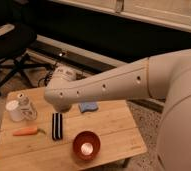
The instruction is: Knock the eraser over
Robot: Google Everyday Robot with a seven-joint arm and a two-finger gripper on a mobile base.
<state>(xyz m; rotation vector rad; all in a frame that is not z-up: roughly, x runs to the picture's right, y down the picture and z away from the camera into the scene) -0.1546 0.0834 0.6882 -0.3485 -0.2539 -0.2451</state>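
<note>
The eraser [57,126], a small black block with pale lengthwise stripes, lies flat on the wooden table [114,132], left of centre. It sits between the orange carrot-shaped thing [26,132] and the copper bowl [86,145]. My gripper [59,107] is at the end of the white arm, just above and behind the eraser and lifted clear of it. The bulky wrist hides most of it.
A white cup [13,111] and a small can [27,106] stand at the table's left edge. A blue sponge pad [88,106] lies at the back, partly under the arm. A black office chair [9,45] stands on the floor at the far left.
</note>
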